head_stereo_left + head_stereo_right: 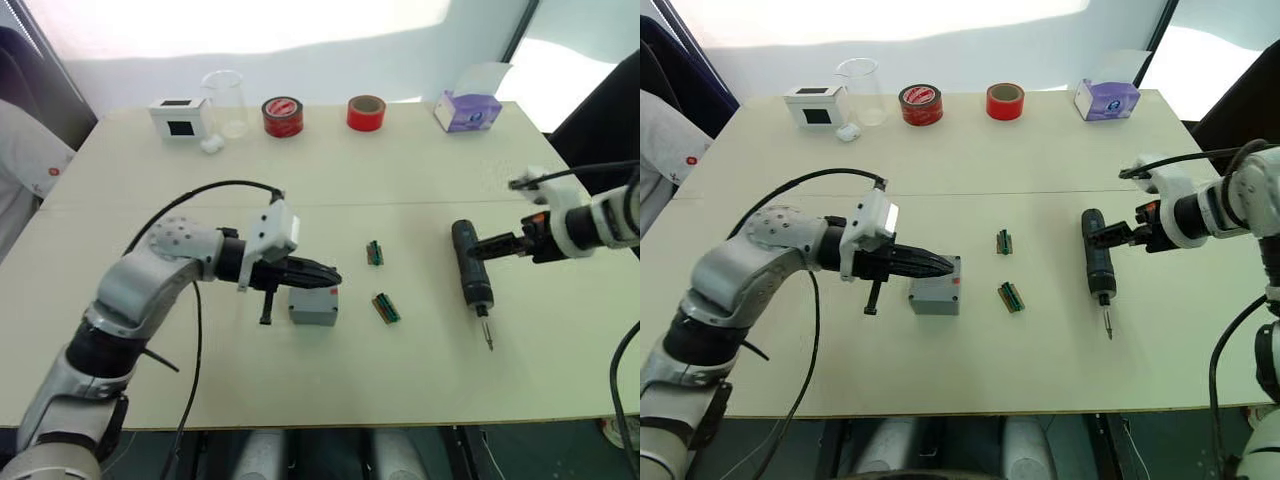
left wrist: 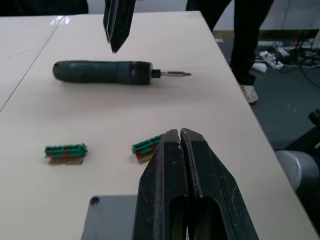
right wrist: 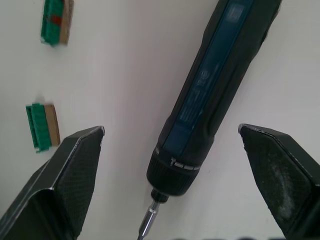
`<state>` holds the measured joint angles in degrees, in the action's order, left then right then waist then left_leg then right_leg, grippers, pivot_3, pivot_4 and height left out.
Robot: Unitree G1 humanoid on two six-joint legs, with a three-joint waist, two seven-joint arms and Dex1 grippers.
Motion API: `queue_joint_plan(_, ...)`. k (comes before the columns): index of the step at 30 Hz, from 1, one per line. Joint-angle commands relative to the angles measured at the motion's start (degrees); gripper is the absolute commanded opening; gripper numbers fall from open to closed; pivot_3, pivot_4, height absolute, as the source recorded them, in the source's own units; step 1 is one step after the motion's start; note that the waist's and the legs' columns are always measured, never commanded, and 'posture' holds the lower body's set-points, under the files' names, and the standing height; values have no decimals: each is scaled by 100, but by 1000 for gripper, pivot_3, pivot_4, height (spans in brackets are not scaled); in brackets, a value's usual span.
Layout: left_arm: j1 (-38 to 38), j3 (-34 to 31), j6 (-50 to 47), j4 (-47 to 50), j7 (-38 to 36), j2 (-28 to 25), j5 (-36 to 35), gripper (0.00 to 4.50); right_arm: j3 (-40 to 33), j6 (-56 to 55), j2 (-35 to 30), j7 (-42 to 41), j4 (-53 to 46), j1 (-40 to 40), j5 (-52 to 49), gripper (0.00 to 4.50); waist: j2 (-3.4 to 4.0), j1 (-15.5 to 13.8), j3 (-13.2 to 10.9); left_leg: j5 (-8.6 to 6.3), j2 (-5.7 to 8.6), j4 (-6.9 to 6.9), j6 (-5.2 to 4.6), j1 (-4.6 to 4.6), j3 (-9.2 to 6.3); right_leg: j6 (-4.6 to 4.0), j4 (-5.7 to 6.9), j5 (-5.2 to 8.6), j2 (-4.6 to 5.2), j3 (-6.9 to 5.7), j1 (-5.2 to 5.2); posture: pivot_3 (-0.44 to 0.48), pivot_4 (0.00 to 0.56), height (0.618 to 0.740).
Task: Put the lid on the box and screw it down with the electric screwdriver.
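The grey box, with a small red mark on its top, stands left of the table's centre. A flat grey top with a corner screw hole, the lid, lies on it. My left gripper is shut and empty, its fingers stretched just over that lid. The electric screwdriver lies flat on the table to the right, with its bit pointing toward the near edge. My right gripper is open with its fingers wide on either side of the tool's body, not touching it.
Two small green terminal blocks lie between box and screwdriver. Along the far edge stand a white box with a black window, a clear beaker, two red tape rolls and a tissue box. A person's sleeve is at the left.
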<state>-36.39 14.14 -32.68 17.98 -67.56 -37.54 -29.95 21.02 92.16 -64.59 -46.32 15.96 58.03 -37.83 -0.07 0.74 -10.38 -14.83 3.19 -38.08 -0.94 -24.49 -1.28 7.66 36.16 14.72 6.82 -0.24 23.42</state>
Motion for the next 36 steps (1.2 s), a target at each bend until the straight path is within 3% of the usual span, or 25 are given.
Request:
queue_joint_plan(1,-1,-40,183,72,-74,-5,81,0,549,-37,-89,-369,313,264,305,4448,1,-1,-1,0,0,0,0,-1,0,0,0,0,0,0,2,0,150,740)
queue_joint_plan(17,817,-308,-370,940,799,-23,-29,0,2579,-985,855,-1867,1525,881,1743,4448,0,-18,0,4,2,-6,6,-1,-6,1,4,0,-1,-2,1,0,150,740)
queue_joint_plan(24,1017,-484,-577,1193,1068,-91,-114,0,2751,-1010,994,-2315,1570,822,2040,2229,-2,-4,1,8,1,-5,16,1,-8,1,5,0,-3,-2,1,0,150,740)
queue_joint_plan(26,1020,-553,-585,1168,1106,-136,-123,0,2592,-859,1110,-2284,1664,770,2020,1851,-2,-4,2,9,1,-5,17,1,-8,1,5,0,-3,-2,1,0,150,740)
queue_joint_plan(30,923,-717,-543,892,1172,-212,-67,0,1815,-956,1396,-1851,2070,700,2135,1851,-24,9,15,13,-1,-5,25,4,-10,1,5,0,-6,-2,-2,0,150,740)
queue_joint_plan(36,895,-879,-350,424,1044,-457,68,0,8,-1960,1700,-761,2774,1456,2349,1851,-5,52,4,12,-2,-4,23,10,-2,-3,13,-5,-7,2,4,0,150,740)
